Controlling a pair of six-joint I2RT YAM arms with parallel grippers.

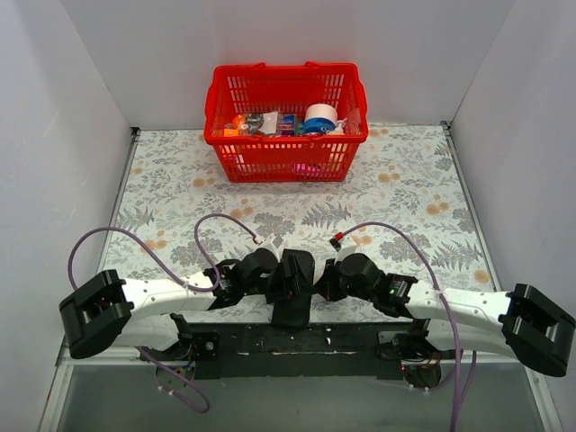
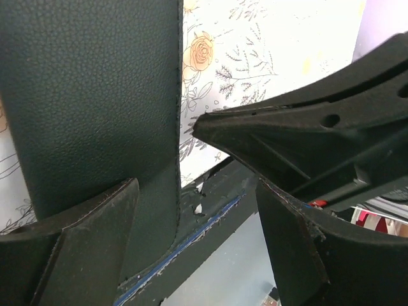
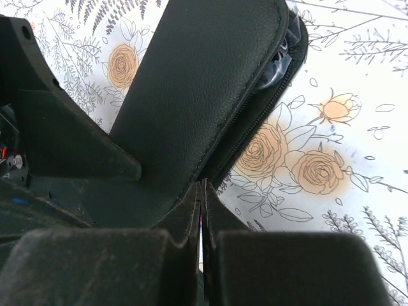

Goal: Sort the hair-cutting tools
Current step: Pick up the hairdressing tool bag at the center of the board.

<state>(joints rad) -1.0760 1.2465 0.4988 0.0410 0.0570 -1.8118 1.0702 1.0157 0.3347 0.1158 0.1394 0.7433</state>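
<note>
The scissors and the black stick do not show as such. A large flat black pouch (image 1: 292, 286) lies between my two grippers at the table's near edge. My left gripper (image 1: 267, 277) is open, and in the left wrist view (image 2: 197, 191) the pouch (image 2: 89, 95) lies across its left finger. My right gripper (image 1: 328, 281) is shut, with its tips (image 3: 203, 185) against the zipper edge of the pouch (image 3: 204, 95). I cannot tell if it pinches anything. Something pale and translucent (image 3: 278, 64) peeks from the pouch's open far end.
A red plastic basket (image 1: 286, 153) with several items stands at the back centre on the floral tablecloth (image 1: 414, 207). White walls close in both sides. The black base bar (image 1: 297, 342) runs under the pouch's near end.
</note>
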